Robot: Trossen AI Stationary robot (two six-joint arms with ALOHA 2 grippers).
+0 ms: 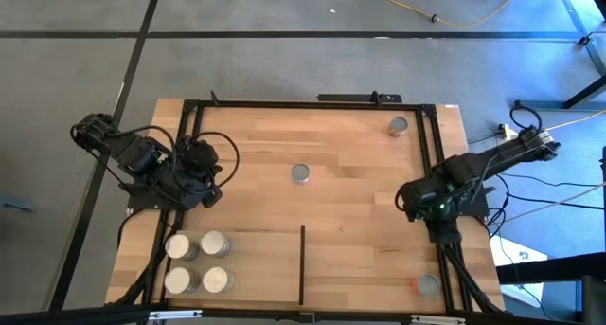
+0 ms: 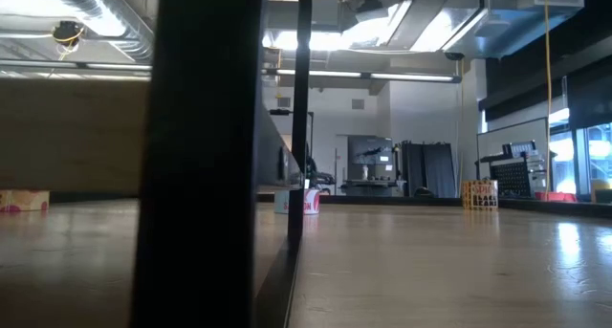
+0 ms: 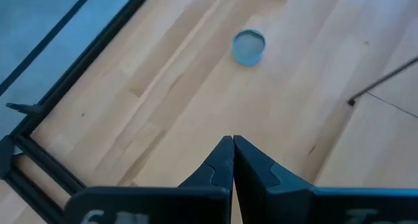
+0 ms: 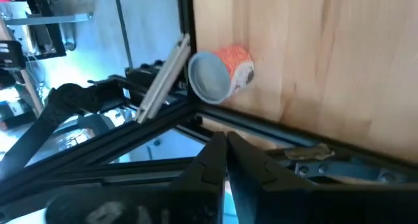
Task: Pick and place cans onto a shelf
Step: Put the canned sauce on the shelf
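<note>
Several cans with pale tops (image 1: 214, 244) stand upright on the shelf (image 1: 258, 268), a light-wood panel at the table's near left with a thin black divider (image 1: 302, 263) along its right edge. One grey-topped can (image 1: 300, 174) (image 3: 248, 48) stands mid-table, another (image 1: 398, 126) at the far right. An orange-labelled can (image 1: 428, 285) (image 4: 219, 74) stands in the near right corner. My left gripper (image 1: 216, 188) (image 3: 232, 142) hovers shut at the left, pointing toward the middle can. My right gripper (image 1: 426, 216) (image 4: 226, 140) hovers shut at the right edge, aimed at the orange can.
A black frame (image 1: 431, 164) runs around the tabletop, and its rails (image 4: 274, 129) lie between my right gripper and the orange can. Bare wood (image 1: 360, 240) stretches between the divider and the right side. In the low view a black upright (image 2: 201, 156) blocks much of the table.
</note>
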